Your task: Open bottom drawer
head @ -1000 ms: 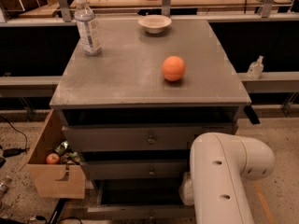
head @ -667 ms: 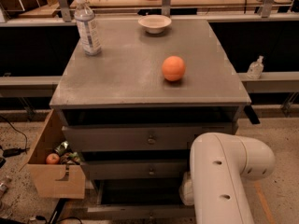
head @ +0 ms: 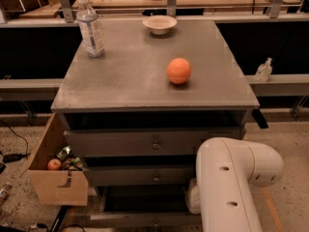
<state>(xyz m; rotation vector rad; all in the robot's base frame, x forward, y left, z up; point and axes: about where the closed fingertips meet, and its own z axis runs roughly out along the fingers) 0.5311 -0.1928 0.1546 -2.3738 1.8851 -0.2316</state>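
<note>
Bottom drawer: a flat, dull-grey front with a small metal knob, lowest in the matte grey bench. The pincer lies mostly out of view beyond the smooth, rounded white arm at the bench's lower right, so its state cannot be told.

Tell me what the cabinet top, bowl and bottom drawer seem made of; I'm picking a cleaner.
Cabinet top: matte grey, scuffed, probably metal or laminate. Bowl: pale, smooth, likely ceramic or plastic. Bottom drawer: same dull grey flat front, possibly painted metal. The gripper is mostly out of view, beyond the white arm at lower right.
</note>
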